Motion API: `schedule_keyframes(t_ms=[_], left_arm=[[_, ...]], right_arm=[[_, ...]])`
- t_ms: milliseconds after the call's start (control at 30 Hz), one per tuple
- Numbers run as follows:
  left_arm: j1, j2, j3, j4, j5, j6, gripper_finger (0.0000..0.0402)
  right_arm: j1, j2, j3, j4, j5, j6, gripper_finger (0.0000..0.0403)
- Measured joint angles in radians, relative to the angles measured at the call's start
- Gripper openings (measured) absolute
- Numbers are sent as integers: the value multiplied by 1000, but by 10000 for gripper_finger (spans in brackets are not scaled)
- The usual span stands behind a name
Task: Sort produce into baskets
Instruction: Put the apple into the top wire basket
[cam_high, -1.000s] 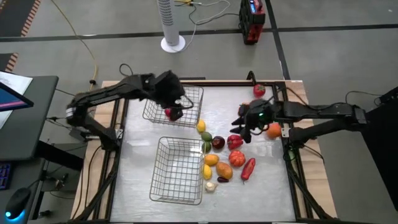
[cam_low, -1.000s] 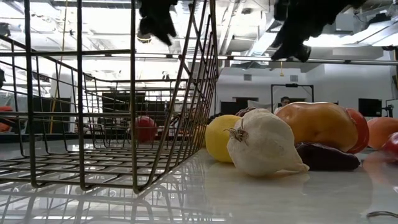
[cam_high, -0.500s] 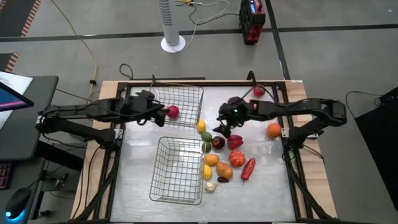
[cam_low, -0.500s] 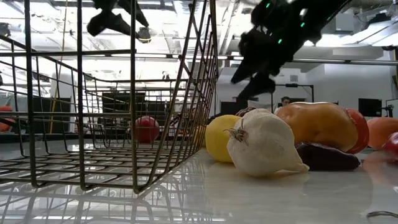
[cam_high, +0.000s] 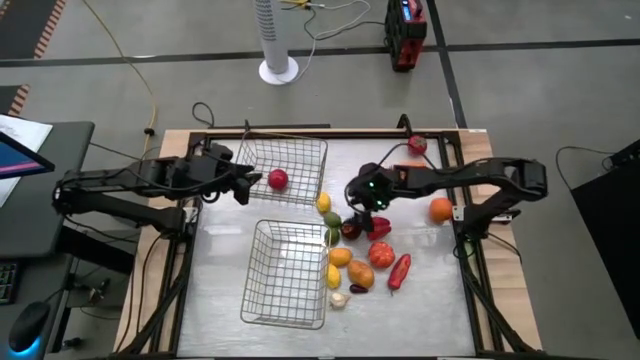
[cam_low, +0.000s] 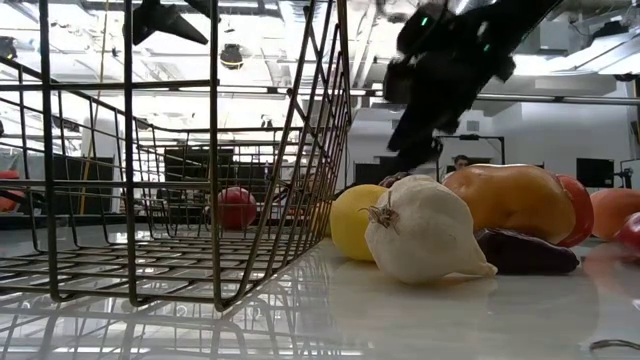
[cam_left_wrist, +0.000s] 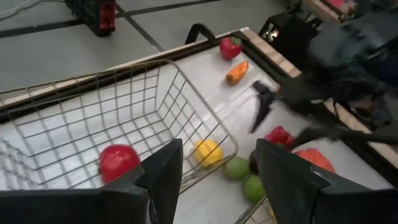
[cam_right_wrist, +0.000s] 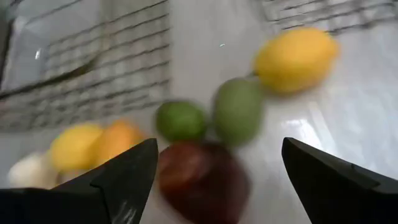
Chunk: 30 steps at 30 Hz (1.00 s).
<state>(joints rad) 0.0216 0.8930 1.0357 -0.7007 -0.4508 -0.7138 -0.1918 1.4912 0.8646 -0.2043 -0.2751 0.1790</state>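
Right wrist view: right gripper (cam_right_wrist: 214, 186) fingers apart over dark plum (cam_right_wrist: 202, 180); looks smooth, rigid, light — pinch its middle.

One red fruit (cam_high: 277, 180) lies in the far wire basket (cam_high: 300, 150); the near basket (cam_high: 262, 300) is empty, other produce (cam_high: 352, 255) clustered beside it.

I am finding no readable text, label, brand, number or sign anywhere in my views; nothing legible is showing on the table, the baskets, the produce or the room gear around me.
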Motion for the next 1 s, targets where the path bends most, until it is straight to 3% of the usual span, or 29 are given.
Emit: schedule_keyframes(t_ms=[167, 367, 567, 800, 1000], left_arm=[[10, 0, 0, -5, -7, 35, 190], [31, 20, 0, -7, 1, 73, 190], [38, 25, 0, -13, 36, 82, 190], [38, 25, 0, -12, 71, 82, 190], [38, 25, 0, -14, 125, 82, 190]], right_arm=[[86, -75, 1, -9, 76, -108, 367], [165, -8, 0, -37, 125, -164, 386], [232, 38, 0, -40, 348, -261, 398], [229, 128, -2, -7, 286, -266, 382], [222, 146, -2, 11, 274, -259, 339]])
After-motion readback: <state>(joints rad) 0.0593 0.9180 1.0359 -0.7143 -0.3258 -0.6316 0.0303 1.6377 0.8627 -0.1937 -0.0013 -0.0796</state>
